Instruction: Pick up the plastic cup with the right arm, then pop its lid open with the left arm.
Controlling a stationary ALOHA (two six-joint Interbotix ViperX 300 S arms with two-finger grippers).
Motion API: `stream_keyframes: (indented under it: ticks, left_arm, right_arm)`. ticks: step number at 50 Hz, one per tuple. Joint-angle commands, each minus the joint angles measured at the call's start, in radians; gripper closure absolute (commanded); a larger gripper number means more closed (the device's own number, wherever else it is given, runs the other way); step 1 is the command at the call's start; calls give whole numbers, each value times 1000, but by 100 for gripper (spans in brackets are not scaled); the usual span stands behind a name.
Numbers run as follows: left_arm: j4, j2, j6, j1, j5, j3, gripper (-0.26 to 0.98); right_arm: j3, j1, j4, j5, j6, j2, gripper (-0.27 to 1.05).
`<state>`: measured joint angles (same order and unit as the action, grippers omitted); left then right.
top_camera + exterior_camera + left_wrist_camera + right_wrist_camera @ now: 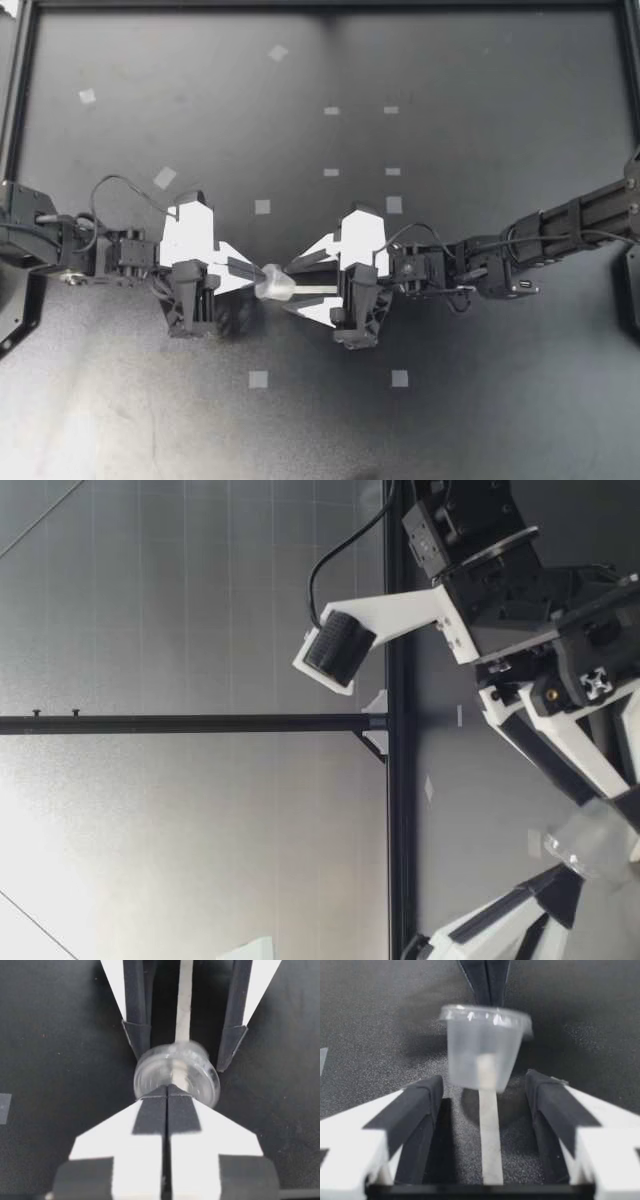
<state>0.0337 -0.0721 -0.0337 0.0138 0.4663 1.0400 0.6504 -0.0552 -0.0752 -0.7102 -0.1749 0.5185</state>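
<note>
Clearance seems the reason for this hold: the left gripper (257, 272), jaws pressed together on the lid's edge, carries the small clear lidded plastic cup (275, 284) seemingly just off the dark counter (450, 420). This leaves the cup's body free between the spread, non-touching jaws of the right gripper (292, 285).

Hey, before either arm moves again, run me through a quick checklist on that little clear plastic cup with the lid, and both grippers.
1. Left gripper pinching the small clear lidded plastic cup at its rim: ok, fingers closed there.
2. Right gripper open: ok, its fingers stand either side of the cup.
3. Right gripper touching the cup: cannot tell.
4. Lid seated: ok.
5. Cup upright: no, it is on its side.
6. Cup clear of the black table: ok, it appears lifted, with a shadow beneath.
</note>
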Motion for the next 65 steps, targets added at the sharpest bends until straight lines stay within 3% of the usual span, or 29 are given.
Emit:
stream_keyframes:
  ticks: [1,22,35,43,54,65]
  left_arm:
    - [0,11,0,3,5,-8,86]
    - [0,11,-11,3,6,-6,86]
    - [0,11,-11,3,6,-11,86]
    - [0,15,-15,3,6,-8,86]
    - [-3,110,-118,-2,83,8,86]
    - [-25,252,-301,-9,313,71,79]
  right_arm:
    - [-8,0,-2,12,-5,-41,13]
    - [-60,0,0,84,-28,-41,15]
    - [-61,0,-14,126,-26,-51,42]
    - [-54,0,-17,124,-28,-63,49]
    - [106,0,-43,-78,-26,-176,50]
    - [305,0,-97,-422,-5,-322,50]
